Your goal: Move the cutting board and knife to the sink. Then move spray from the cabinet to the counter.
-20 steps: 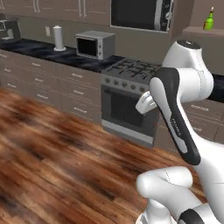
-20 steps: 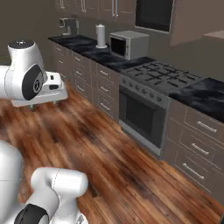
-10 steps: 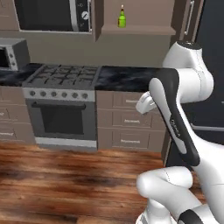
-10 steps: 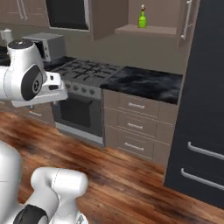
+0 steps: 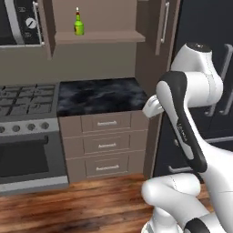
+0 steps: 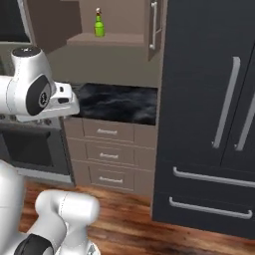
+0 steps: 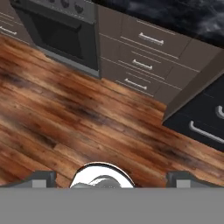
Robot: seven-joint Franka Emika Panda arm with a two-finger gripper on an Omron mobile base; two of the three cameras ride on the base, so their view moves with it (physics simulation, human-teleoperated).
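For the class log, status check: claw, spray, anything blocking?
Claw open, empty, pointed at floor. Small green spray bottle upright on open brown cabinet shelf. Black marble counter below; nothing blocking.

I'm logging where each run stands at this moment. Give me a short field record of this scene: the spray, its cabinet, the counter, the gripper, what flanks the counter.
spray: green bottle, upright on the shelf
cabinet: brown wall cabinet, door open, directly above the counter
counter: black marble-look top over three brown drawers
gripper: open, holding nothing, pointing down at the wooden floor
left of counter: stove with oven below
right of counter: dark fridge
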